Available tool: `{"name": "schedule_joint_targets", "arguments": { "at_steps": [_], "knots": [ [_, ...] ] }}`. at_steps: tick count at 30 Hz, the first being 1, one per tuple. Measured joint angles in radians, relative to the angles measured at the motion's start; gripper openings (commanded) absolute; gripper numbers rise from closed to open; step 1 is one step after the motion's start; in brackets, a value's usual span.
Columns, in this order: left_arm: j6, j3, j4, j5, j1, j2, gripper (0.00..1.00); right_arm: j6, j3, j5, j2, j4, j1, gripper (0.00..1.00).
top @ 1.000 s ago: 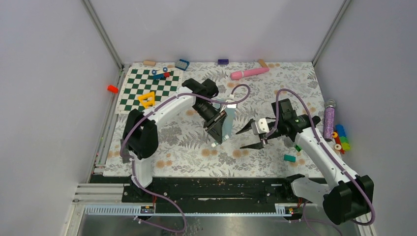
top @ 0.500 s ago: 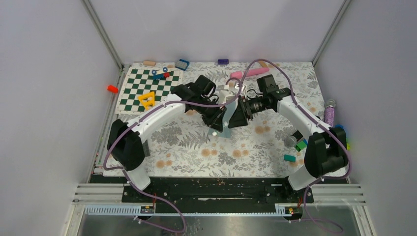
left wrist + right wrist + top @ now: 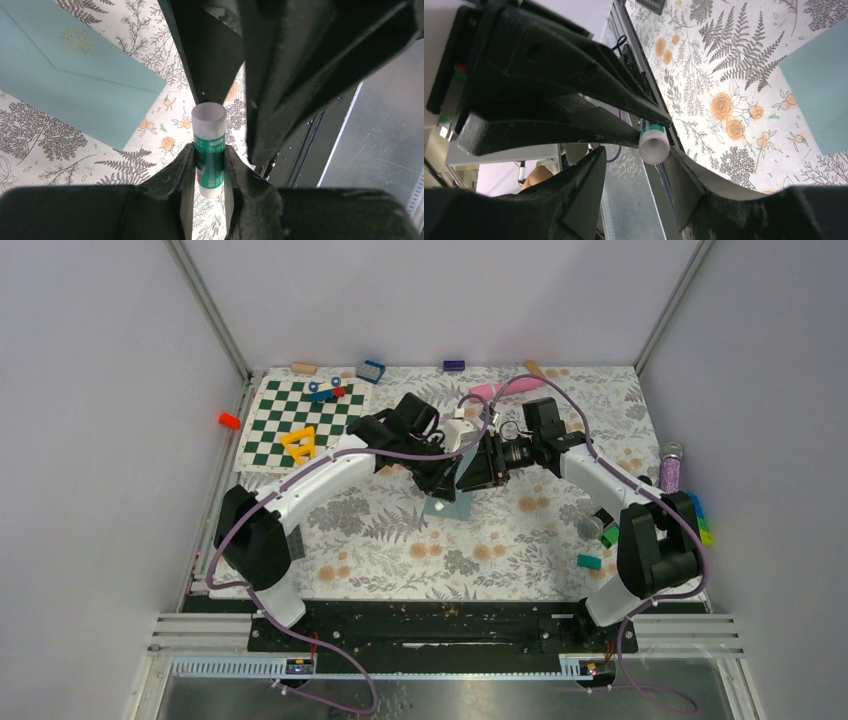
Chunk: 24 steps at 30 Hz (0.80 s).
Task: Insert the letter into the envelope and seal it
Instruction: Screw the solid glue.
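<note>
My left gripper [image 3: 209, 152] is shut on a green-and-white glue stick [image 3: 209, 145], held above the table mid-field [image 3: 450, 476]. The stick's white cap end [image 3: 654, 145] points at my right gripper [image 3: 638, 155], which is open; its fingers [image 3: 295, 75] stand on either side of the cap, the right one close to it. The teal envelope [image 3: 65, 85] lies flat on the floral cloth under both grippers, with its flap down. It also shows in the top view [image 3: 455, 506] and the right wrist view [image 3: 819, 90]. The cream letter is not in view.
A green-and-white chequered board [image 3: 290, 415] with a yellow piece [image 3: 298, 443] lies at the back left. A pink cylinder [image 3: 500, 388] lies at the back. Small coloured blocks [image 3: 589, 561] and a purple tube [image 3: 668, 465] sit at the right.
My right arm has turned and shifted a little back, bringing its open gripper up to the glue stick. My left gripper has shifted slightly back, still holding the stick.
</note>
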Motion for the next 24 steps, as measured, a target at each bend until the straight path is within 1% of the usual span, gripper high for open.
{"name": "schedule_joint_targets", "arguments": {
  "at_steps": [5,10,17,20,23,24],
  "knots": [
    [0.000,-0.001,0.000,-0.013,-0.013,0.000,0.00,-0.018,0.028,0.032,0.024,-0.047,-0.014,0.49],
    [0.000,-0.001,-0.002,-0.015,-0.017,0.000,0.00,-0.059,0.047,0.061,0.035,-0.095,-0.018,0.39],
    [0.001,-0.008,-0.003,-0.022,-0.018,0.000,0.00,-0.093,0.062,0.069,0.037,-0.136,-0.018,0.35],
    [0.001,-0.011,-0.002,-0.022,-0.018,0.000,0.00,-0.116,0.066,0.068,0.037,-0.156,-0.018,0.36],
    [0.001,-0.012,-0.005,-0.022,-0.018,0.000,0.00,-0.139,0.067,0.067,0.037,-0.172,-0.018,0.41],
    [0.000,-0.012,-0.005,-0.021,-0.018,0.000,0.00,-0.145,0.067,0.068,0.037,-0.175,-0.018,0.45]
  ]
}}
